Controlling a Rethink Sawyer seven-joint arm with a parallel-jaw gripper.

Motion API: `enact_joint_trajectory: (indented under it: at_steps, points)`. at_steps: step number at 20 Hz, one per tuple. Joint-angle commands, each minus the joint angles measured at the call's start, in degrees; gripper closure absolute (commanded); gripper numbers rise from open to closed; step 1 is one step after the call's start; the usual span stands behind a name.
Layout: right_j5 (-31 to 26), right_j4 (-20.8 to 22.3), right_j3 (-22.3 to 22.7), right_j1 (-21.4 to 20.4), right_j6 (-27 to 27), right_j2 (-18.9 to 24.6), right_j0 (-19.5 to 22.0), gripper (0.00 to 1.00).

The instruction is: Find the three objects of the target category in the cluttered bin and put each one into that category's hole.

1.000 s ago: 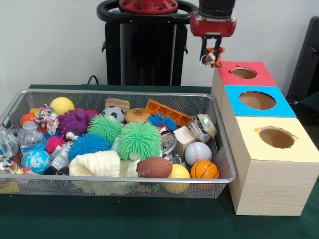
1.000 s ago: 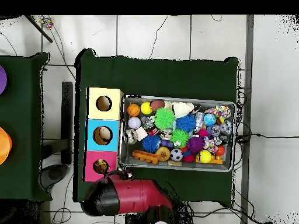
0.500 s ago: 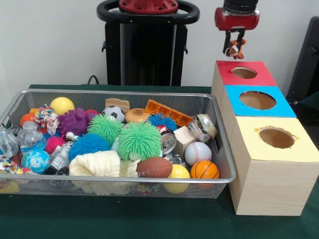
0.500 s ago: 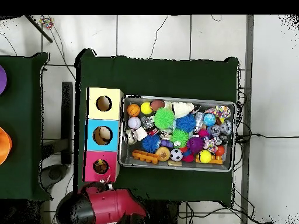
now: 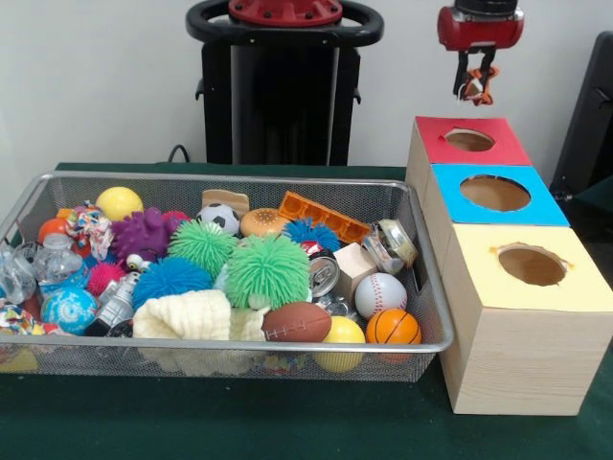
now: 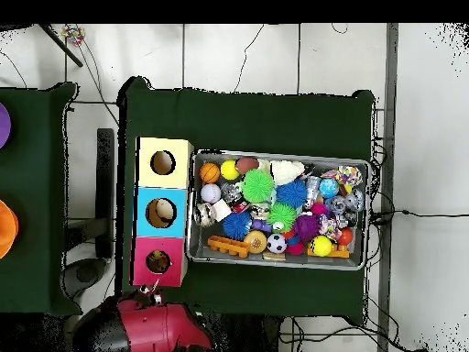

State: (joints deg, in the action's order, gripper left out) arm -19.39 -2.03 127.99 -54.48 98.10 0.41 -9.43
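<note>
the gripper (image 5: pixel 476 88) hangs high above the far end of the row of boxes, closed on a small orange, black and white toy (image 5: pixel 473 90) that dangles between its fingers. it looks like a little tiger-striped thing, soft or rubbery, with bits sticking out; too small to say more. it is over the red box (image 5: pixel 473 153), a little behind its hole (image 5: pixel 469 140), not yet low enough to drop in. from overhead the toy (image 6: pixel 147 295) shows just past the red box's outer end, off the box's edge, so i'd say it needs to come back over the hole before release.

so one object is out of the bin (image 5: pixel 287 179) and in the air, but none has gone in that i can vouch for: the red hole looks dark and i can't see its bottom. the blue box (image 5: pixel 498 196) seems to hold something pale from above, though i can't tell what. the yellow box (image 5: pixel 536 278) looks empty.

the bin is still packed with balls, spiky toys and cans, so more searching is likely left.
</note>
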Motion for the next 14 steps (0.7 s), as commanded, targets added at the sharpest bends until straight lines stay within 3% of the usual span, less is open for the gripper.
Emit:
enact_joint_trajectory:
  at_steps: [1,6,14]
  points:
    - [6.2,-4.7,0.7,3.7,16.0,1.1,-1.8,1.0]
    - [4.6,-5.9,-3.0,5.0,17.9,-4.4,-6.8,1.0]
    - [8.4,-8.4,-5.6,6.1,18.8,-7.4,-9.9,1.0]
